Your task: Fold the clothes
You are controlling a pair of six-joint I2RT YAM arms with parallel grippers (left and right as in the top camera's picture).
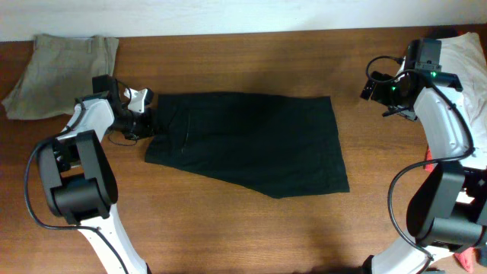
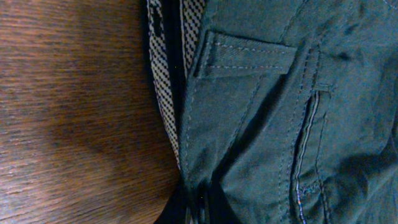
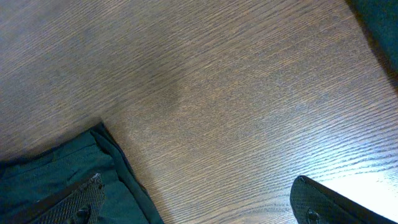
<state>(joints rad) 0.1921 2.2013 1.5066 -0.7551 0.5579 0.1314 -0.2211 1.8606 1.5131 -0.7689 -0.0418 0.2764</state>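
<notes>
A large black garment (image 1: pixel 251 141) lies spread flat across the middle of the wooden table (image 1: pixel 228 228). My left gripper (image 1: pixel 144 122) is at its left edge and shut on the fabric. In the left wrist view the fingers (image 2: pixel 199 208) pinch the cloth below a belt loop (image 2: pixel 249 56), with a pocket seam and checkered lining beside it. My right gripper (image 1: pixel 370 87) is open and empty, off the garment's upper right corner. In the right wrist view its fingers (image 3: pixel 199 205) are spread wide over bare wood, with the garment's corner (image 3: pixel 50 180) at the lower left.
A folded khaki-beige garment (image 1: pixel 61 65) lies at the back left corner. A white cloth (image 1: pixel 468 57) lies at the back right behind my right arm, and a bit of red fabric (image 1: pixel 428 160) shows at the right edge.
</notes>
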